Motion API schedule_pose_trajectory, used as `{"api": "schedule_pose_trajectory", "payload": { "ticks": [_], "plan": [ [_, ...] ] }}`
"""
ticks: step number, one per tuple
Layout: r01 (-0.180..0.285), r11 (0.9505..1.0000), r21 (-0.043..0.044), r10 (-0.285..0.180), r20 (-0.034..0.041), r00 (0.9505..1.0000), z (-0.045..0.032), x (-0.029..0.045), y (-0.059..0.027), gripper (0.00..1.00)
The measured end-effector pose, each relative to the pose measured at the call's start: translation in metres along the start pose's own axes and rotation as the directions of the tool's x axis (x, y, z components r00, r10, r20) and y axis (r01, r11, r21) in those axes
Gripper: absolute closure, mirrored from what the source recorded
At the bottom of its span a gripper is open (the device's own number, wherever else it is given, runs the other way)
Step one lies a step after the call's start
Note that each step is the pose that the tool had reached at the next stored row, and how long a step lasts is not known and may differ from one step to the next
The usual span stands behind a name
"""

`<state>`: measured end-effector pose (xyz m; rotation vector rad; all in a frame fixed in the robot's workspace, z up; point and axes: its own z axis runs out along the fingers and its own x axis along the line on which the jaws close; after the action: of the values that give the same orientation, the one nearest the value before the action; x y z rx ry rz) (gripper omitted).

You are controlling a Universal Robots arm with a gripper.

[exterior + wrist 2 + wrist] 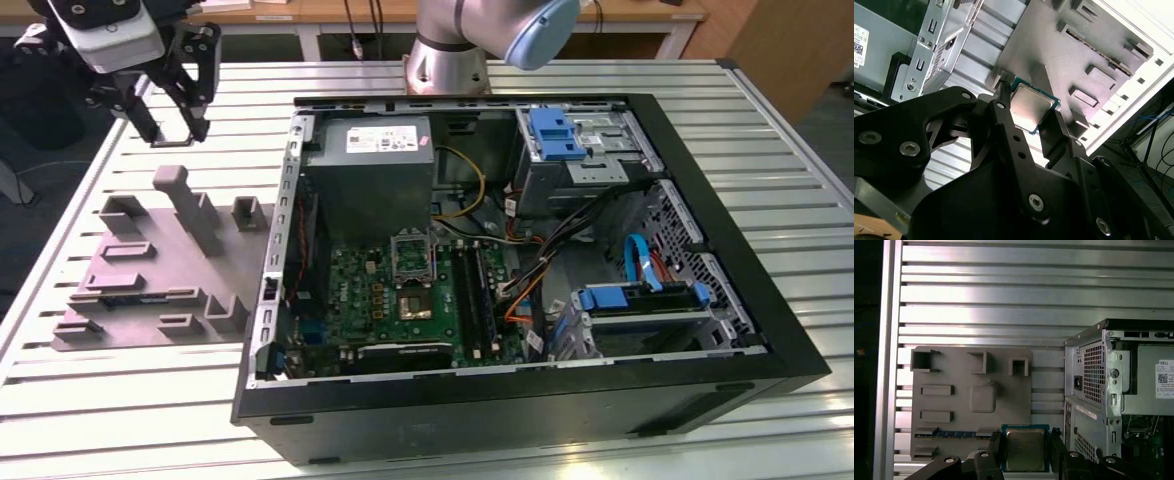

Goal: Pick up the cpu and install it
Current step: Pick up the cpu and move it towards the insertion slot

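A slatted aluminium table (747, 120) is seen beneath everything, and an open black computer case (534, 400) is laid on it, off to one side of the fingers (996, 446). A grey moulded fixture plate (147, 270) is spread below the fingers, apart from them. The gripper (174, 130) is raised above that plate, and the cpu (1033, 104) is clamped between the fingers by two opposite edges, its silvery top exposed in both wrist views.

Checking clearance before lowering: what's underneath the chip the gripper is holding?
In the first wrist view, the grey plastic tray and slatted table lie beneath the chip, clamped in the gripper. Whatever sits directly under the chip is covered.
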<state>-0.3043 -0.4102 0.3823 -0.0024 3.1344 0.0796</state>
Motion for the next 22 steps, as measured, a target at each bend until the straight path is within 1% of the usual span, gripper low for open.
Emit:
{"api": "schedule_pose_trajectory", "payload": {
  "ticks": [22],
  "plan": [
    [0.000,1.0000,0.0000,0.000,0.0000,1.0000,0.0003,-0.0080,0.0000,0.53]
  ]
}}
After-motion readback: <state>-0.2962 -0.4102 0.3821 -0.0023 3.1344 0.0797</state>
